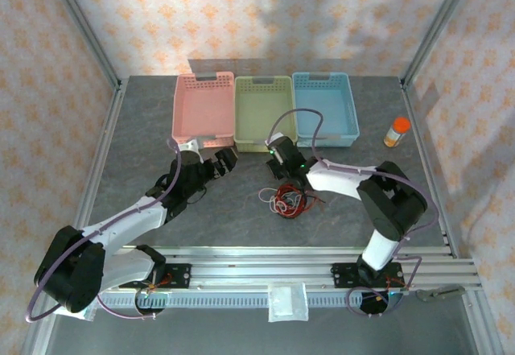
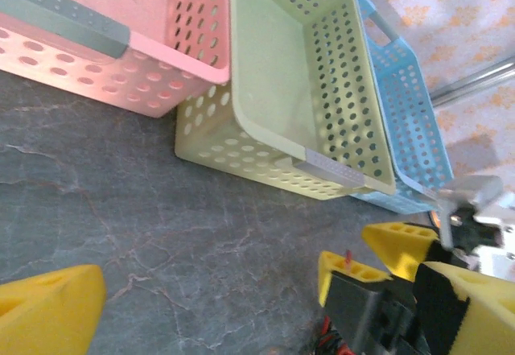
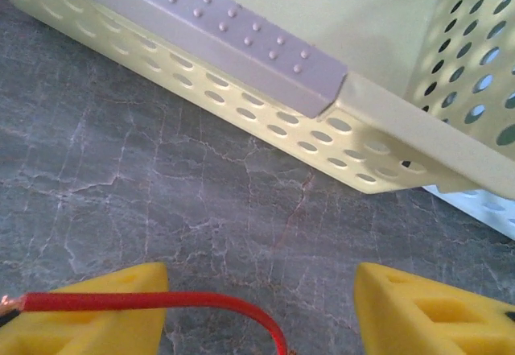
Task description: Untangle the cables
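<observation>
The cables (image 1: 290, 200) lie as a small red, black and white tangle on the grey table, just in front of the green basket (image 1: 263, 113). My right gripper (image 1: 278, 144) hovers above and behind the tangle, close to the basket's front wall. Its jaws (image 3: 257, 291) stand open, and one red cable (image 3: 161, 300) lies across the left finger and curves down between them. My left gripper (image 1: 225, 162) is wide open and empty, to the left of the tangle. In the left wrist view the right gripper's fingers (image 2: 346, 270) sit ahead, with a bit of the cables (image 2: 330, 343) below.
A pink basket (image 1: 203, 109), the green one and a blue basket (image 1: 324, 107) stand side by side at the back. An orange-capped bottle (image 1: 395, 132) is at the right. A white packet (image 1: 287, 301) lies on the rail at the near edge.
</observation>
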Robot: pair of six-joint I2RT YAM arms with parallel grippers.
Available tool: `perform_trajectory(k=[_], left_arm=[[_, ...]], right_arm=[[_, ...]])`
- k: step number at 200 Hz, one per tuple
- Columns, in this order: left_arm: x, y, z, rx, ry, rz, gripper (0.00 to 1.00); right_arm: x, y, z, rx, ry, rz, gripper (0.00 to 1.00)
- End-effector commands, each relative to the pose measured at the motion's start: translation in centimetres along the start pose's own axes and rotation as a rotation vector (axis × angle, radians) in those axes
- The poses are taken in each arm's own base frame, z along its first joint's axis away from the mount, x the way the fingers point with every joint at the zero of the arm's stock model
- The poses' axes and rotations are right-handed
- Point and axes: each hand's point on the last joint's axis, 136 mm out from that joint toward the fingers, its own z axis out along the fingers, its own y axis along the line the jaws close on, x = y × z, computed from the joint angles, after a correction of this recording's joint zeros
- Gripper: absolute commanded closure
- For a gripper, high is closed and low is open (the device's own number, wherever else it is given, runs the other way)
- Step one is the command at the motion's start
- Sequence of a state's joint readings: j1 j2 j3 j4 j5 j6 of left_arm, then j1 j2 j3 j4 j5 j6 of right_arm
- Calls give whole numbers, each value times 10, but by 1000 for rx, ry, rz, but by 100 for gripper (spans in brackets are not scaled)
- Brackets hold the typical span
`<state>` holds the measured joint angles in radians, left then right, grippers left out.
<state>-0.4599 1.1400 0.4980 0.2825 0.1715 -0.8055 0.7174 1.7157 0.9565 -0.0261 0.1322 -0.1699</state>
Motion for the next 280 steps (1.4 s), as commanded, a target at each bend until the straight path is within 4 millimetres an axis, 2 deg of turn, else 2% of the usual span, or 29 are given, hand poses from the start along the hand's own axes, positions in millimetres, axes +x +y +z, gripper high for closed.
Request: perform_trajectory(k=[1, 24, 56, 81, 101, 136, 166, 211, 235, 261, 280], left_arm=[[-8, -18, -3, 83, -18, -6, 1], [-8, -17, -2, 80, -18, -4, 1], [-9, -14, 0, 57, -24, 22, 1], [-5, -10, 6, 9, -1, 88, 1], [1, -14, 10, -10, 19, 156, 1], [20, -26, 20, -10, 67, 256, 1], [40, -48, 27, 93, 109, 270, 1], [72, -71, 41, 174, 187, 308, 1], [89, -82, 50, 193, 229, 380, 10], [96, -88, 55, 186, 241, 440, 11], [98, -91, 58, 191, 250, 465, 12]], right_arm=[[-21, -3, 1, 41, -47, -29, 41], [-22, -3, 1, 39, -50, -28, 51], [-23, -4, -2, 40, -55, -2, 73], [-33, -9, -17, 35, -96, 60, 87], [-42, -13, -33, 26, -137, 129, 96], [-48, -20, -62, -6, -187, 237, 100], [-53, -22, -82, -80, -214, 322, 100], [-50, -27, -96, -177, -188, 482, 100], [-50, -29, -106, -220, -224, 596, 100], [-51, -27, -116, -281, -260, 720, 100], [-49, -36, -118, -263, -264, 826, 100]])
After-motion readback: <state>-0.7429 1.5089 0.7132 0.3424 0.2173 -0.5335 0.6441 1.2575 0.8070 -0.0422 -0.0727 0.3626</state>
